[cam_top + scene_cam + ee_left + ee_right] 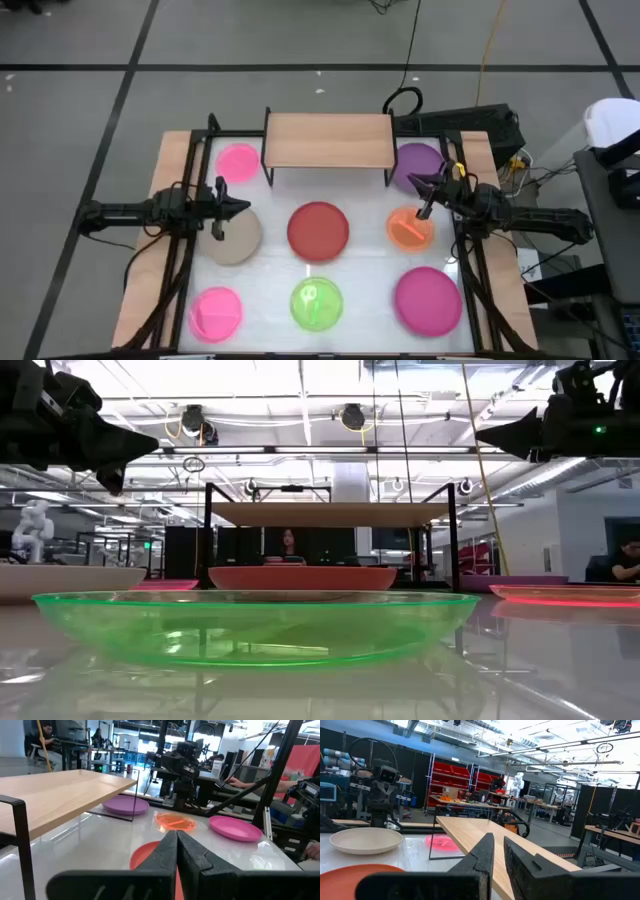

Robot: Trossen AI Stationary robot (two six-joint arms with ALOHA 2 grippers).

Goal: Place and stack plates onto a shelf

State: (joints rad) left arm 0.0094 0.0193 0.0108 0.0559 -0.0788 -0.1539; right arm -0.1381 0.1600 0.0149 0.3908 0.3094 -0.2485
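Purple plate (pixel 418 163) partly under right arm, beige plate (pixel 236 238) partly under left gripper (pixel 243 205), red plate (pixel 145 856) behind fingers.

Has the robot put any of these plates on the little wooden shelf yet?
Not yet. The shelf is bare on top, and all eight plates sit on the white table, such as the red plate and green plate. Nothing is in hand: the left hand and right hand hover empty. All the stacking remains.

The shelf (pixel 328 139) was light wood on black legs. Around it lay plates: pink (pixel 237 161) and purple (pixel 418 163) beside it, red (pixel 318 229), beige (pixel 236 237) and orange (pixel 410 228) before it, pink, green (pixel 316 304) and magenta (pixel 428 298) farthest.
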